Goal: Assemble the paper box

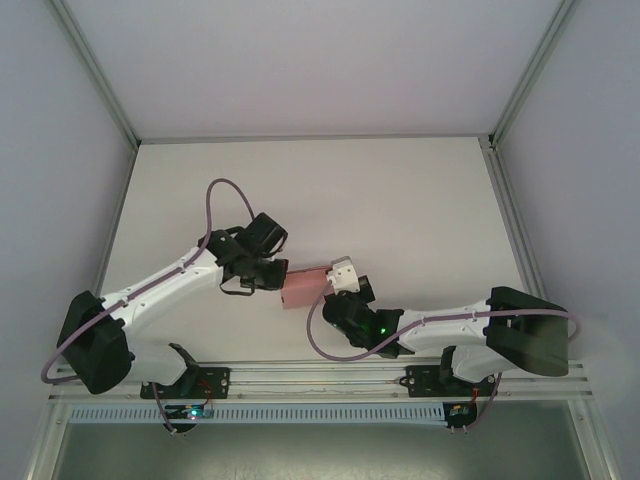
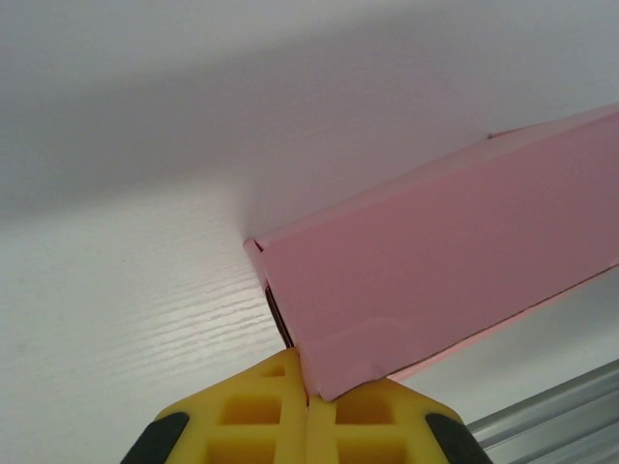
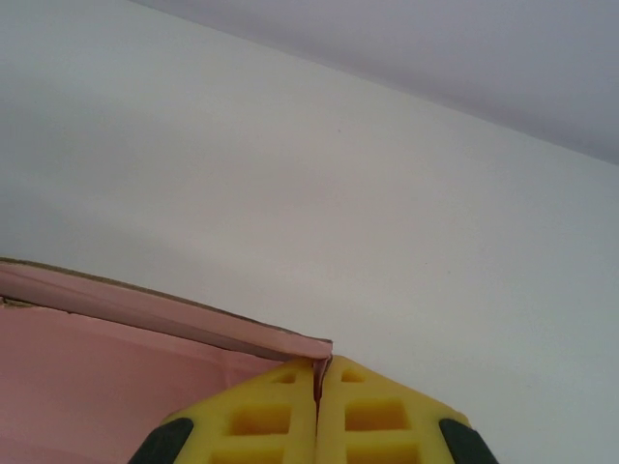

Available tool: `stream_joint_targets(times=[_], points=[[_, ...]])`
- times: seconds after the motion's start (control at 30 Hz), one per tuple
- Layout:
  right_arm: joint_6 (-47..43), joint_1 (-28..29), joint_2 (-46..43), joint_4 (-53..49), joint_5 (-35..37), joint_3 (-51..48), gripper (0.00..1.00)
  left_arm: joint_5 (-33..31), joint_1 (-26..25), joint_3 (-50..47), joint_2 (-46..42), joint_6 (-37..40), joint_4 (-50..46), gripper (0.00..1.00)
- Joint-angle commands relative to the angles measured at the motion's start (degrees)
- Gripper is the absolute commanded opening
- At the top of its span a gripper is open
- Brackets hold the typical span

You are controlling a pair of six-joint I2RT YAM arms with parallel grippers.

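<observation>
White table (image 1: pixel 400 200), pale walls around it. From above, the pink box (image 1: pixel 303 287) sits between the two arms near the middle of the table's near half. The left gripper (image 1: pixel 277 277) meets the box's left end and the right gripper (image 1: pixel 335 283) meets its right end.

On the left wrist, the left gripper (image 2: pixel 308 391) has its yellow fingers (image 2: pixel 251 420) pinched on the box's (image 2: pixel 445 271) nearest lower corner. The box runs up and to the right from there, with a metal rail (image 2: pixel 551 411) at the lower right.

On the right wrist, the right gripper (image 3: pixel 318 372) is clamped on a thin edge of the box (image 3: pixel 116 387). The rest of the box spreads to the left, with bare table beyond.
</observation>
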Motion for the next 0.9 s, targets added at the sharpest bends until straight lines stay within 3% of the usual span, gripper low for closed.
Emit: stream_joint_targets(times=[0.0, 0.13, 0.27, 0.47, 0.53, 0.73, 0.87], points=[[-0.64, 0.19, 0.19, -6.06, -7.64, -0.91, 0.0, -0.88, -0.86, -1.63, 2.96, 1.93, -10.8, 0.0], [0.85, -0.33, -0.21, -4.33, -8.92, -2.27, 0.01, 1.68, -1.72, -9.31, 1.26, -0.73, -0.73, 0.0], [0.19, -1.84, -3.3, -2.43, -17.01, -2.28, 0.22, 0.04, -2.3, -13.33, 2.38, -3.46, 4.88, 0.0], [3.01, -9.31, -13.03, -2.19, -39.01, -3.75, 0.77, -3.97, -5.05, -13.91, -1.18, -4.34, 7.9, 0.0], [3.41, -10.39, -16.46, -4.66, -41.34, -2.67, 0.97, -5.44, -5.41, -14.01, -2.4, -4.46, 8.48, 0.0], [9.79, -14.24, -21.28, -15.16, -33.66, 0.98, 0.98, -7.12, -6.22, -15.8, -4.92, -5.36, 12.33, 0.0], [18.28, -23.68, -17.95, -14.93, -45.5, 1.91, 0.98, -8.55, -6.88, -15.29, -4.77, -4.64, 11.72, 0.0]])
